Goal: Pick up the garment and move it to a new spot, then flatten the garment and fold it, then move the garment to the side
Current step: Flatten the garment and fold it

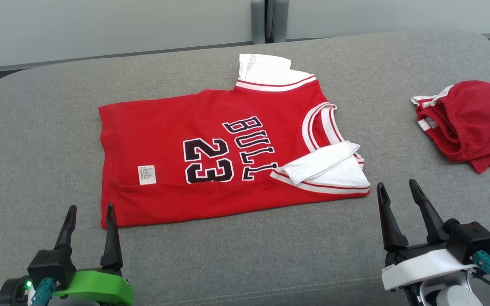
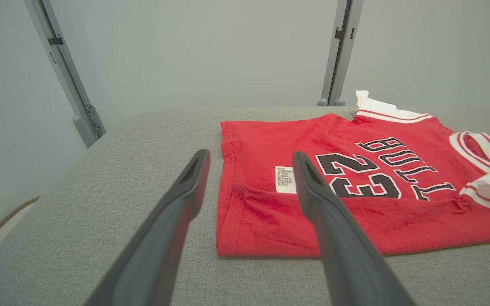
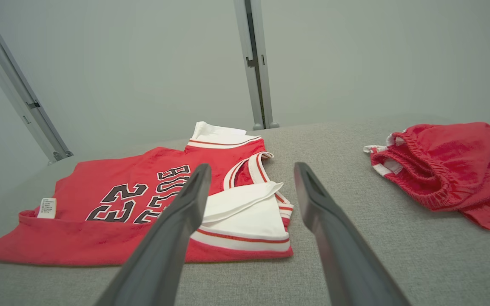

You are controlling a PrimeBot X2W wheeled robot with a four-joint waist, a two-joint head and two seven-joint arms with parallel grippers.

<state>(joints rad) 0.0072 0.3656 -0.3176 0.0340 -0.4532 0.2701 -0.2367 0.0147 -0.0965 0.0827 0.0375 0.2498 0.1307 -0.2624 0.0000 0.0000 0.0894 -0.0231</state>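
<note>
The garment [image 1: 211,157] is a red jersey with white sleeves and black "BULL 23" lettering. It lies spread on the grey cushioned surface [image 1: 249,255], its near long edge folded over toward the middle and a white label showing. My left gripper [image 1: 90,211] stands open just in front of the jersey's near left corner, nothing between its fingers. My right gripper [image 1: 397,189] is open too, just right of the near white sleeve [image 1: 328,168]. The left wrist view shows the jersey [image 2: 355,191] past the open fingers. In the right wrist view the jersey [image 3: 143,204] lies ahead to the left.
A crumpled red piece of clothing with white trim [image 1: 468,121] lies at the far right of the surface, also in the right wrist view [image 3: 445,165]. A pale wall with grey metal posts [image 1: 269,19] stands behind. Bare grey fabric runs along the front.
</note>
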